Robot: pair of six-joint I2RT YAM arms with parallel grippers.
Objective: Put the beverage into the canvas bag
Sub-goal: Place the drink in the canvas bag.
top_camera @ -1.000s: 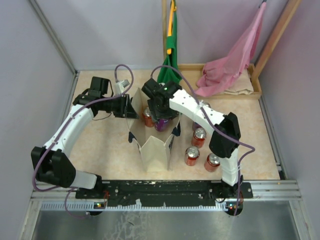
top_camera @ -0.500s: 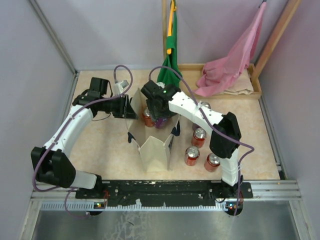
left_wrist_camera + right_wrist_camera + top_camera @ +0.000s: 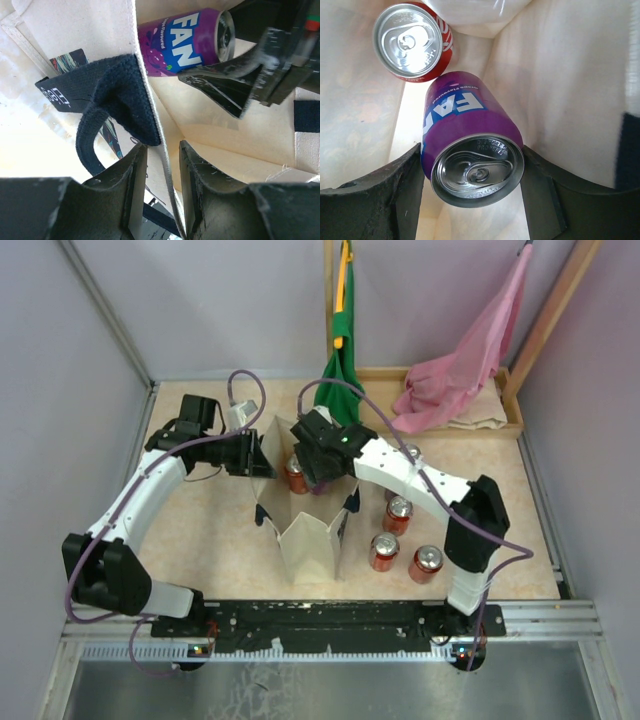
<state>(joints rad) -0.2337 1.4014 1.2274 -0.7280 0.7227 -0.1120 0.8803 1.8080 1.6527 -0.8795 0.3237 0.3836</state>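
The beverage, a purple grape Fanta can (image 3: 465, 125), hangs inside the open cream canvas bag (image 3: 315, 535), above its floor. My right gripper (image 3: 472, 175) is shut on the can, one finger on each side just below its top. The left wrist view shows the same can (image 3: 185, 42) lying sideways within the bag walls. My left gripper (image 3: 162, 150) is shut on the bag's left wall rim, beside a navy handle (image 3: 120, 95), and holds the mouth open. A red can (image 3: 412, 40) stands upright on the bag floor.
Three red cans (image 3: 399, 510) (image 3: 384, 550) (image 3: 425, 562) stand on the table right of the bag. A green cloth bag (image 3: 342, 370) and a pink cloth bag (image 3: 460, 370) hang at the back. A wooden tray (image 3: 510, 425) sits back right.
My right arm has swung its elbow outward to the right and the gripper has stayed at about the same height in the bag mouth with the purple can. The left gripper has stayed put.
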